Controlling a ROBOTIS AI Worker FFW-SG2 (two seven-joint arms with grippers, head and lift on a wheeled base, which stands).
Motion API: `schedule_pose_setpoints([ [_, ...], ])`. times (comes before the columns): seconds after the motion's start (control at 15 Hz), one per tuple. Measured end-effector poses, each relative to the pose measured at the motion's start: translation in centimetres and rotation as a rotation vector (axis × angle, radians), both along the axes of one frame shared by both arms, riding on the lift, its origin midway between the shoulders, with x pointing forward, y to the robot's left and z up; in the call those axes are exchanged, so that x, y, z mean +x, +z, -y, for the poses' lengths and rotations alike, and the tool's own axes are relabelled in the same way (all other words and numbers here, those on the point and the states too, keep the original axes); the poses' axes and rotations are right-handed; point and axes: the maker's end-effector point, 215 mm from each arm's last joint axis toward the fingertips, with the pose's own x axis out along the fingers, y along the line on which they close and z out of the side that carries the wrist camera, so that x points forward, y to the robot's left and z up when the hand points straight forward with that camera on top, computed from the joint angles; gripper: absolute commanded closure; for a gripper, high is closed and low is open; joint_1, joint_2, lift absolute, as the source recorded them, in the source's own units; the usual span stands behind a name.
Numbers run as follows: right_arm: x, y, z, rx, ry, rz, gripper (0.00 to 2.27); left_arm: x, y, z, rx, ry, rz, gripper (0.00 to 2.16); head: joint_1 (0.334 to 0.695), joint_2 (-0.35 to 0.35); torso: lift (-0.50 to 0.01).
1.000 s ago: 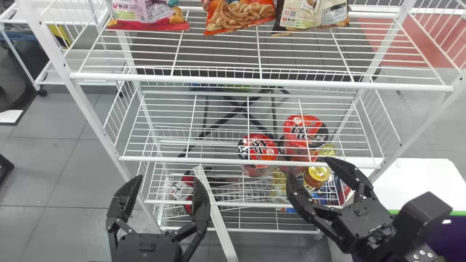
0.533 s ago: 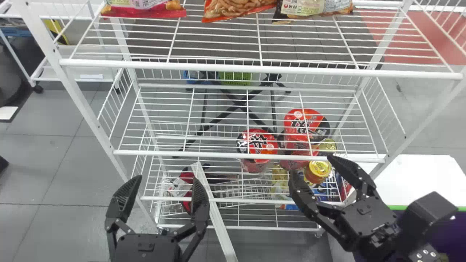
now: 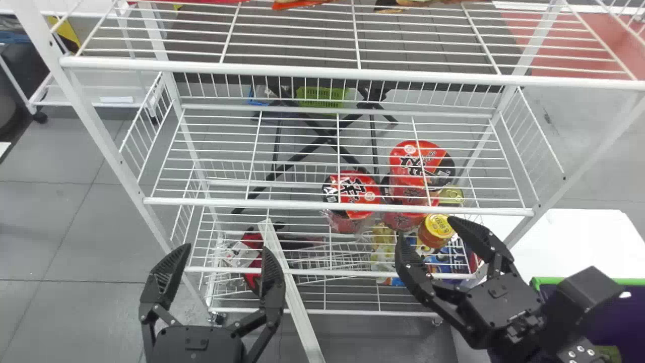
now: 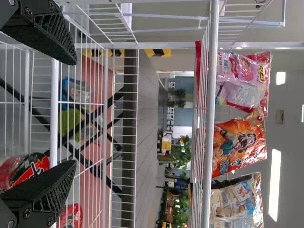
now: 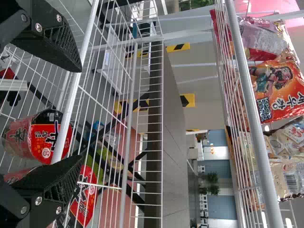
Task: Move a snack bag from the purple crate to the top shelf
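Left end effector (image 3: 227,247): spread wide, holding nothing, in front of the white rack (image 3: 332,205).
Right end effector (image 3: 426,227): wide open too, empty.
Snack bags (image 4: 242,142): a row of them up on the top shelf (image 3: 347,72).
Purple crate (image 3: 635,282): over at the robot's right.

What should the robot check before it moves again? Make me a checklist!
1. Right claw open: ok.
2. Left claw open: ok.
3. A snack bag gripped: not ok, both claws hold nothing.
4. Right claw over the purple crate: not ok, it's at the shelves, left of the crate.
5. Another bag waiting in the crate: cannot tell.
6. Three snack bags upright on the top shelf: ok.
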Motion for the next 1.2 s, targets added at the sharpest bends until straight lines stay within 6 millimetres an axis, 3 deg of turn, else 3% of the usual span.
schedule_pose_setpoints([
  [1.2, 0.04, -0.45, -0.05, -0.002, 0.006, -0.009, 0.19, 0.07, 0.22, 0.01, 0.001, 0.001, 0.006, 0.06, 0.695, -0.051, -0.4],
])
